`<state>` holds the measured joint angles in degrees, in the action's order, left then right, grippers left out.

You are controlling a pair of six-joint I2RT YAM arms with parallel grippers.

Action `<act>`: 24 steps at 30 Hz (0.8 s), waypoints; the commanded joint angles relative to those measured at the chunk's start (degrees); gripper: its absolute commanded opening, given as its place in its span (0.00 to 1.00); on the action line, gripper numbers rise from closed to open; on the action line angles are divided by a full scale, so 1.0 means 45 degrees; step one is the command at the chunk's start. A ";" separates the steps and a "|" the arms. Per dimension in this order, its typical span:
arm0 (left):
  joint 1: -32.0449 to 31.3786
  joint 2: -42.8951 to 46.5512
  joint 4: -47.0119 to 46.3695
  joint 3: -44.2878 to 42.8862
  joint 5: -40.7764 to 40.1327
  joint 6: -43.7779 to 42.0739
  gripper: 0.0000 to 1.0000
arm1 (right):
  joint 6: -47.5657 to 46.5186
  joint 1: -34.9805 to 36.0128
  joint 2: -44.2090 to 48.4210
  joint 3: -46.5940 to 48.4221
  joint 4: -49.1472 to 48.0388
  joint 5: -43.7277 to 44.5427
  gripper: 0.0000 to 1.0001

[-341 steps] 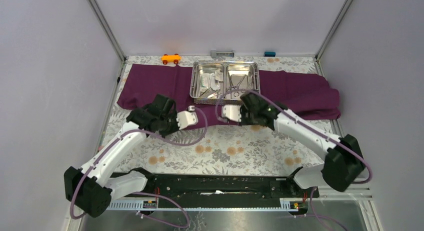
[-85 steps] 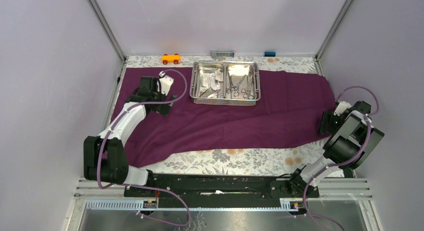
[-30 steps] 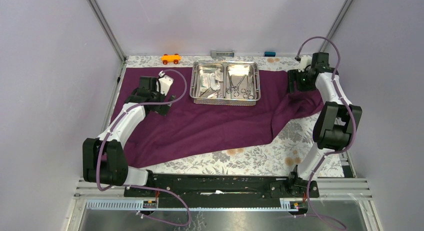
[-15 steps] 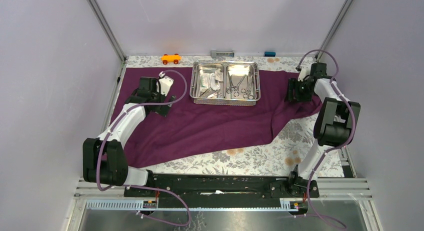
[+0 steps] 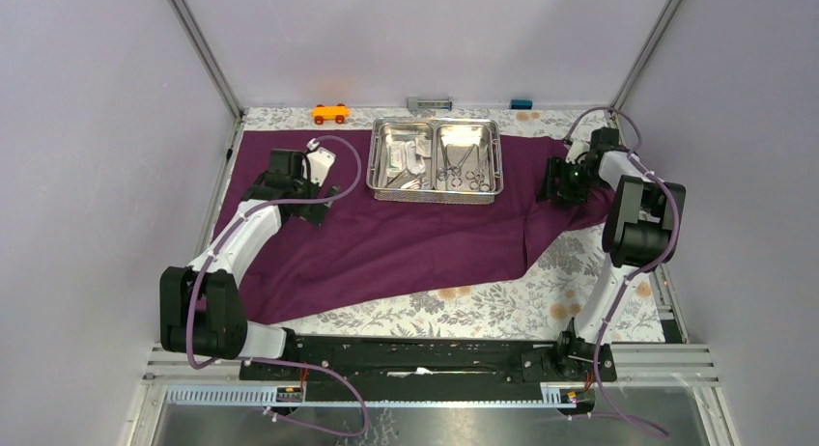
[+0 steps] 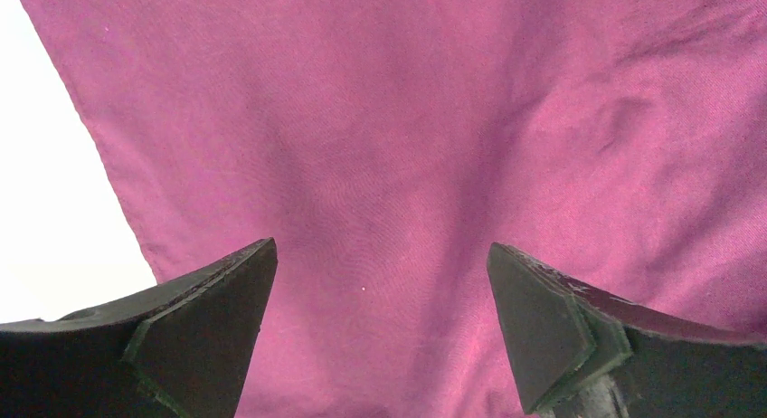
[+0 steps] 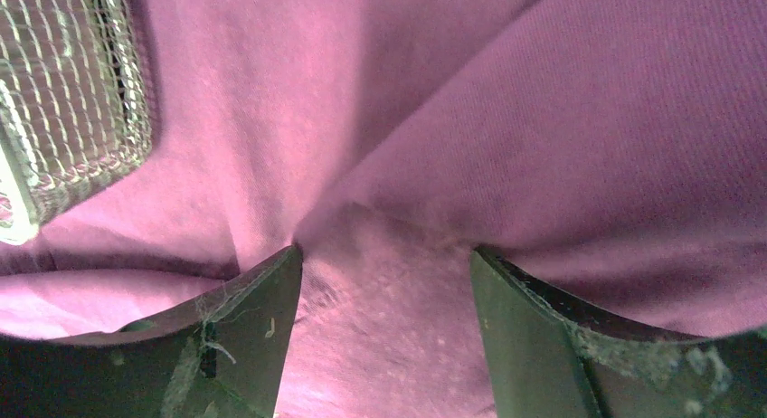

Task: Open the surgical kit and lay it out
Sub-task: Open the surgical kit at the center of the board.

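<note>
The dark purple cloth [image 5: 406, 238] lies spread across the table, with its right front part folded back toward the far right. On its far middle stands the steel tray [image 5: 500, 158], holding ring-handled forceps [image 5: 465, 168] and small packets [image 5: 409, 154]. My left gripper [image 5: 322, 201] [image 6: 381, 246] hovers open over flat cloth left of the tray. My right gripper [image 5: 551, 181] [image 7: 384, 252] is right of the tray with its jaws apart. Its fingertips [image 7: 280, 273] press into bunched cloth [image 7: 543, 119], and the tray's mesh wall [image 7: 63, 92] shows at the upper left.
An orange toy car [image 5: 330, 112], a grey piece [image 5: 430, 103] and a small blue piece [image 5: 522, 103] sit along the back wall. Bare floral tabletop [image 5: 483, 306] shows in front of the cloth. Frame posts stand at both back corners.
My right gripper has come from the front of the tray out to its right and down onto the cloth. The cloth's fold now slants across its right front part. The left arm has moved farther left.
</note>
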<state>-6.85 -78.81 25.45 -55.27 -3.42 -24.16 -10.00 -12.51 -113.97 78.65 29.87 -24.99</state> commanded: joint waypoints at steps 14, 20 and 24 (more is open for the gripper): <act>-0.0040 0.0364 -0.0561 -0.0219 0.0138 -0.0060 0.99 | 0.0828 0.0369 -0.0883 0.1316 0.0024 -0.0691 0.65; -0.0040 0.0432 -0.0558 -0.0141 0.0041 -0.0118 0.99 | 0.0763 0.0359 -0.0545 0.1343 0.0055 -0.0676 0.41; -0.0037 0.0457 -0.0541 -0.0159 0.0037 -0.0155 0.99 | 0.0552 0.0359 -0.0050 0.1195 0.0073 -0.0381 0.33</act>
<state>-6.85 -78.81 25.50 -55.27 -3.25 -24.18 -6.70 -11.25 -117.38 82.65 29.74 -26.65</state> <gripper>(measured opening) 0.989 0.357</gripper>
